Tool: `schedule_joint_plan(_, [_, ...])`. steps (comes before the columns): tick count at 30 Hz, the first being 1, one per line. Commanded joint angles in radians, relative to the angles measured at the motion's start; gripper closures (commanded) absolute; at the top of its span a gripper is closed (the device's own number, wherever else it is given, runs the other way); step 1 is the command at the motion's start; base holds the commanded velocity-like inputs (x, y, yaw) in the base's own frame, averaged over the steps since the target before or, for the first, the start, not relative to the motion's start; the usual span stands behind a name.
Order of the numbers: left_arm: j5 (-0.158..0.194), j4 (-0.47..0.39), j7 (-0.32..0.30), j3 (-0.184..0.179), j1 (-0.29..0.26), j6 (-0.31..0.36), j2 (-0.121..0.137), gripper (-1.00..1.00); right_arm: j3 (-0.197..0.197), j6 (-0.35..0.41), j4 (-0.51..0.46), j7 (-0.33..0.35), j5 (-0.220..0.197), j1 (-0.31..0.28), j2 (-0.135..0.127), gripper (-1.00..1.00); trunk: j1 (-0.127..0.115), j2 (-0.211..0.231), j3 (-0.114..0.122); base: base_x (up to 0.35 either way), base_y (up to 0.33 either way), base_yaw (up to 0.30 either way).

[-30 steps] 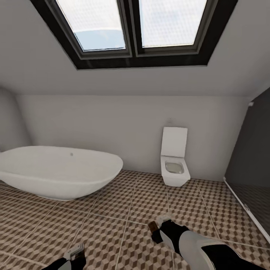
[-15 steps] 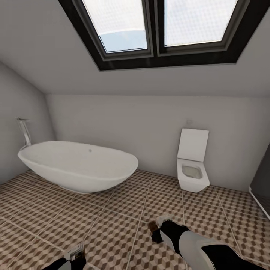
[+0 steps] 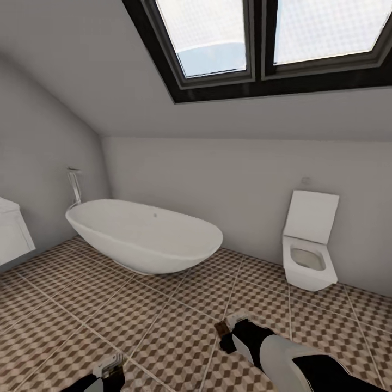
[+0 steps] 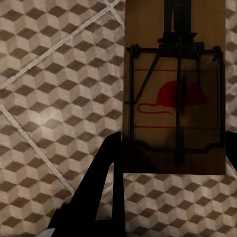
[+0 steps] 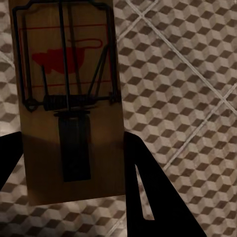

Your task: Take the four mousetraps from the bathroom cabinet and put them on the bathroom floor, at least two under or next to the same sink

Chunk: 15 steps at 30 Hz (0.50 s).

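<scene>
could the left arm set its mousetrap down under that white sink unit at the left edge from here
Probably not yet. The left pincer holds a mousetrap over open bathroom floor, and the sink unit sits well off to the side, so the base likely must roll closer.

No readable words, numbers or brand names appear. The sole sign is a red mouse silhouette framed by thin red lines, printed on the wooden board of each mousetrap: one mousetrap (image 4: 175,94) in the left wrist view, the other mousetrap (image 5: 69,98) in the right wrist view.
</scene>
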Motion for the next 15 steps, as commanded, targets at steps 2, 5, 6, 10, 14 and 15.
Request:
schedule_joint_plan(2, [0.003, 0.0, 0.003, 0.002, -0.001, 0.004, 0.0, 1.0, 0.002, 0.002, 0.002, -0.005, 0.002, -0.001, 0.0, 1.0, 0.0, -0.001, -0.001, 0.0, 0.0, 0.297])
schedule_joint_plan(5, [0.003, 0.0, 0.003, 0.002, -0.001, 0.004, 0.0, 1.0, 0.002, 0.002, 0.002, -0.005, 0.002, -0.001, 0.0, 1.0, 0.0, -0.001, -0.001, 0.0, 0.0, 0.297])
schedule_joint_plan(6, [0.003, 0.0, 0.003, 0.002, -0.001, 0.004, 0.0, 1.0, 0.002, 0.002, 0.002, -0.005, 0.002, -0.001, 0.0, 1.0, 0.0, -0.001, -0.001, 0.0, 0.0, 0.297])
schedule_joint_plan(10, [0.003, 0.0, 0.003, 0.002, -0.001, 0.004, 0.0, 1.0, 0.002, 0.002, 0.002, -0.005, 0.002, -0.001, 0.0, 1.0, 0.0, -0.001, -0.001, 0.0, 0.0, 0.297])
schedule_joint_plan(14, [0.003, 0.0, 0.003, 0.002, -0.001, 0.004, 0.0, 1.0, 0.002, 0.002, 0.002, -0.006, 0.002, -0.001, 0.0, 1.0, 0.0, -0.001, -0.001, 0.0, 0.0, 0.297])
schedule_joint_plan(15, [0.003, 0.0, 0.003, 0.002, -0.001, 0.004, 0.0, 1.0, 0.002, 0.002, 0.003, -0.006, 0.002, -0.001, 0.0, 1.0, 0.0, -0.001, -0.001, 0.0, 0.0, 0.297])
